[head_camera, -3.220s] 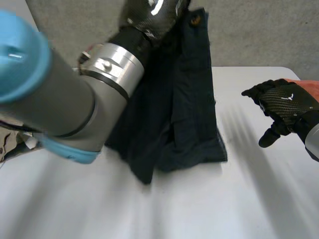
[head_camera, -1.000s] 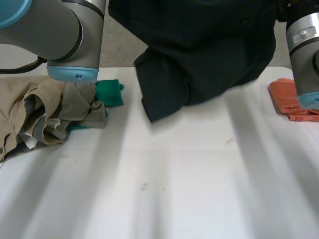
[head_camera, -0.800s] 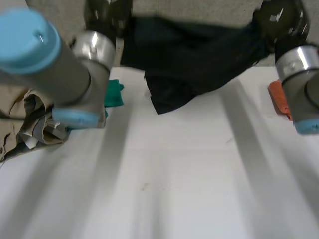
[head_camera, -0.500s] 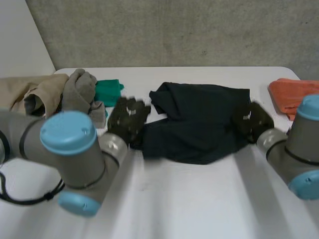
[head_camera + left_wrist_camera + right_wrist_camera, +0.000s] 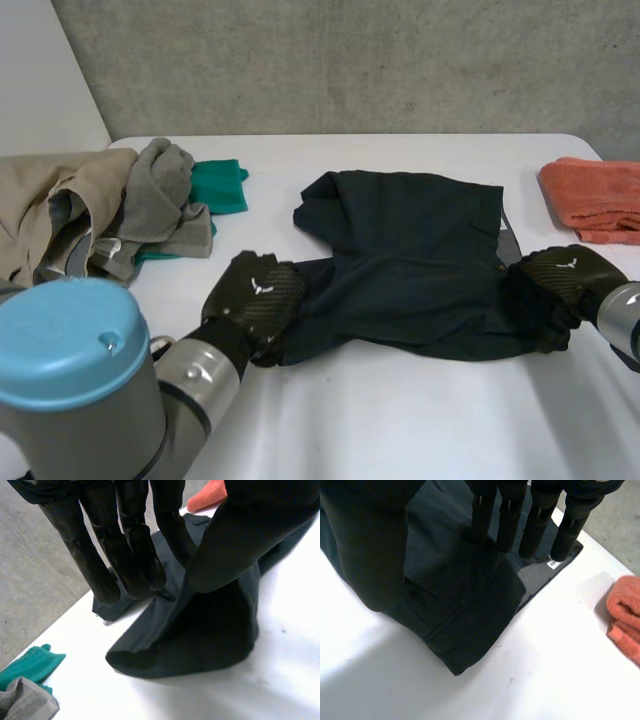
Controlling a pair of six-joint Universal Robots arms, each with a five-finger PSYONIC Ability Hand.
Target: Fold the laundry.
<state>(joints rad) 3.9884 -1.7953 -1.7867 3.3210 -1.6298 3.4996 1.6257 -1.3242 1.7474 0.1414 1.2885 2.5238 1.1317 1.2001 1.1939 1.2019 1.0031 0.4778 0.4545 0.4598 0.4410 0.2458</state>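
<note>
A dark navy garment (image 5: 410, 250) lies spread on the white table (image 5: 400, 410), with a fold bunched at its far left. My left hand (image 5: 255, 295) rests at its near left corner. In the left wrist view the cloth (image 5: 200, 640) rises between the thumb and the straight fingers (image 5: 130, 545), which pinch it. My right hand (image 5: 555, 285) is at the near right corner. In the right wrist view its fingers (image 5: 540, 525) stand straight above the flat hem (image 5: 465, 605), thumb apart, gripping nothing.
A folded orange towel (image 5: 590, 195) lies at the table's far right, near my right hand. A green cloth (image 5: 215, 185), a grey towel (image 5: 160, 205) and a beige garment (image 5: 50, 200) are heaped at the far left. A concrete wall stands behind the table.
Both hands brought the dark garment down from the air and drew it toward the near edge, and it now lies flat. The right hand's fingers have opened over the cloth.
</note>
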